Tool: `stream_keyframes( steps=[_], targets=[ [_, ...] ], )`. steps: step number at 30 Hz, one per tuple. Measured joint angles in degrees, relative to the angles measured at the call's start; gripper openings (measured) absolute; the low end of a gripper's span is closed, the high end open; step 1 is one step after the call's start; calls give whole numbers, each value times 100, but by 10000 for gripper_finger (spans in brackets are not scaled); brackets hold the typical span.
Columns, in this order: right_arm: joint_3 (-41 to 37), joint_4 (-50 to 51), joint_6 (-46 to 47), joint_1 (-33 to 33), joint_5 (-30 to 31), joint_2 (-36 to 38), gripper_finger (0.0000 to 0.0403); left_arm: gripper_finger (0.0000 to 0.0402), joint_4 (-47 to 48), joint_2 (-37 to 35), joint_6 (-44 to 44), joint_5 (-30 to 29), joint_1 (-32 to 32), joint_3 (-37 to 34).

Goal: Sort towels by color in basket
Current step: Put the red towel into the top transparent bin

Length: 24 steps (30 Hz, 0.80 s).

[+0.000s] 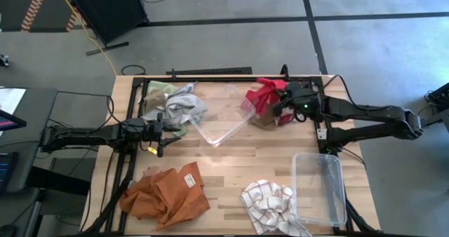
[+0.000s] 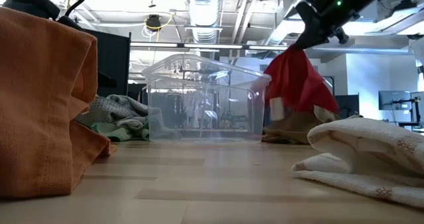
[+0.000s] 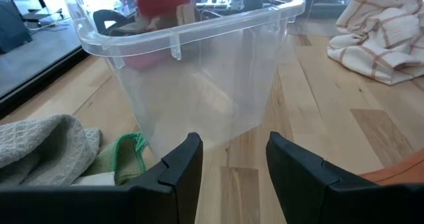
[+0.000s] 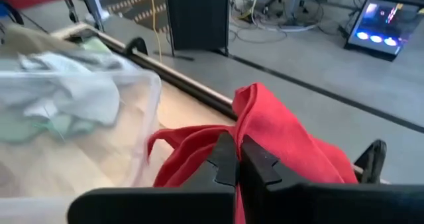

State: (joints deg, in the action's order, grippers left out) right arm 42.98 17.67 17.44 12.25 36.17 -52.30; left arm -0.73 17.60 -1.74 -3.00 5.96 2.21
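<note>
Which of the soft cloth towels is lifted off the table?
The red towel, pinched in the right gripper beside the clear bin; the others lie on the wood.

I see open wood across the table (image 1: 252,160) centre, passable between the rust-orange towel (image 1: 167,193) and the checked towel (image 1: 268,198). The tilted clear bin (image 1: 223,114) blocks the far middle, flanked by the grey towel (image 1: 184,105) and the red towel (image 1: 265,97). A second clear bin (image 1: 319,188) obstructs the right edge. The gap between bin and checked towel appears narrow.

Red towel (image 4: 278,134) pinched by fingers (image 4: 222,164), clear bin (image 4: 79,111)
</note>
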Motion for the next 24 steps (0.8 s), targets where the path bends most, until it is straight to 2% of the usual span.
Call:
stream_keyframes(
  steps=[24],
  targets=[
    [2,-1618,-1272,-371,-10,75,21,160,0,-2,0,2,0,-1]
  ],
)
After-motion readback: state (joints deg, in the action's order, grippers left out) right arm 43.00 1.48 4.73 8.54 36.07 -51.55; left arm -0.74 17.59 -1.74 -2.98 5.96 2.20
